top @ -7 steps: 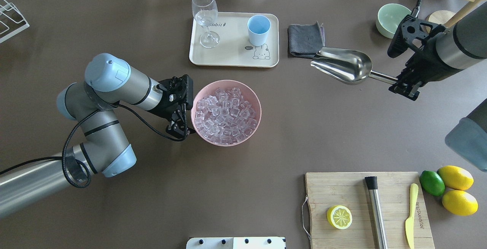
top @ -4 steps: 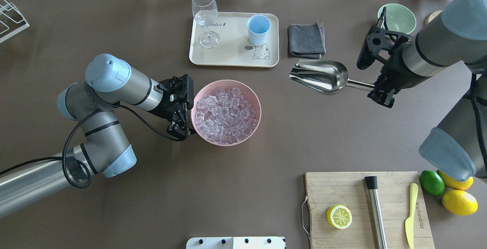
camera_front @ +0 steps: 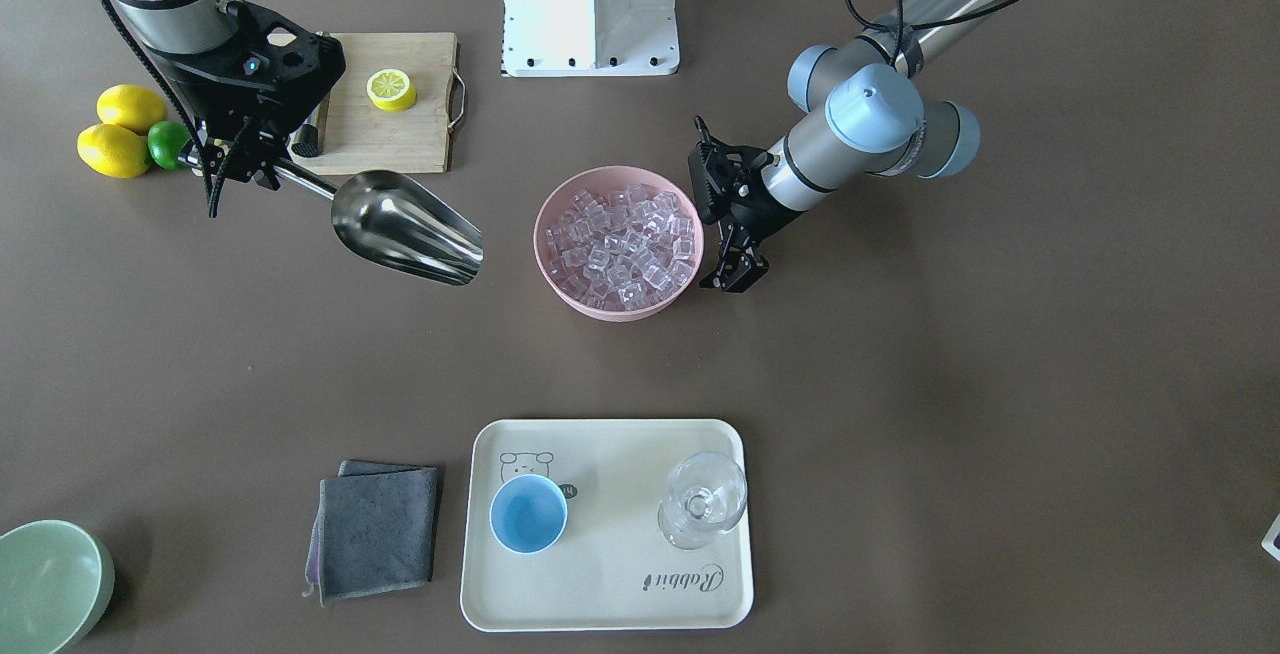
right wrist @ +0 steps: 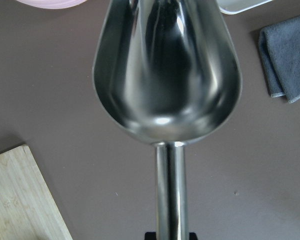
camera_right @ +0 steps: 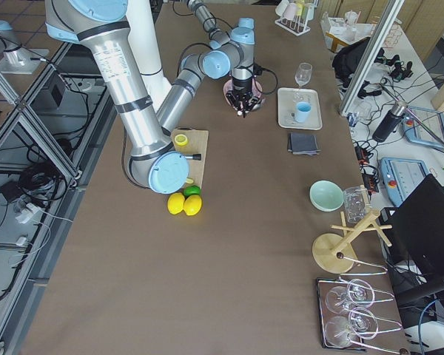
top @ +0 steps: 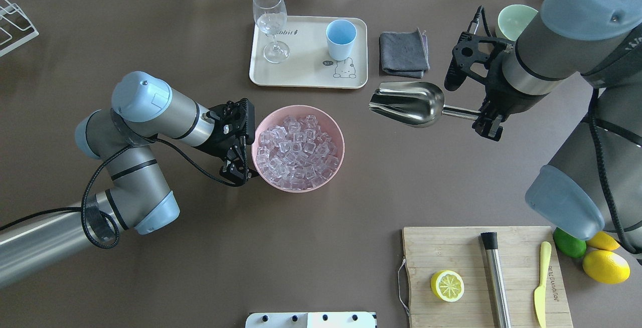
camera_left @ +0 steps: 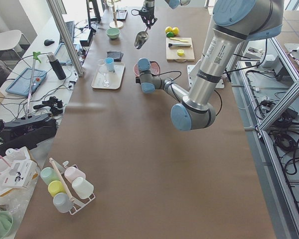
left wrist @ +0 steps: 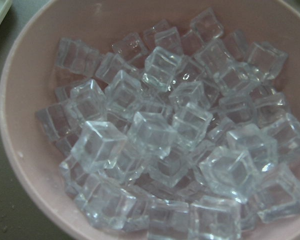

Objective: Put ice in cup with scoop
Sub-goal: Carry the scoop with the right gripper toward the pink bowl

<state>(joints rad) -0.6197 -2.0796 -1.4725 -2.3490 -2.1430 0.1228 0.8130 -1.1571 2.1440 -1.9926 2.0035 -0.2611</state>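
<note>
The ice (top: 299, 147) is a heap of clear cubes in a pink bowl (top: 261, 167) at mid-table; it fills the left wrist view (left wrist: 170, 135). The light-blue cup (top: 341, 38) stands empty on a cream tray (top: 306, 74), beside a stemmed glass (top: 271, 22). My right gripper (top: 489, 120) is shut on the handle of the silver scoop (top: 409, 103). The scoop is held above the table right of the bowl, mouth toward it, and is empty (right wrist: 165, 70). My left gripper (top: 235, 170) sits by the bowl's left rim, jaws wide open and empty.
A folded grey cloth (top: 404, 53) lies right of the tray, and a pale-green bowl (top: 514, 17) stands behind my right arm. A cutting board (top: 481, 278) at the front right holds a lemon half, a steel cylinder and a yellow knife. Lemons and a lime (top: 604, 265) lie beside it.
My right arm has carried the scoop leftward and slightly forward, toward the pink bowl. The left arm, bowl and cup have not moved.
</note>
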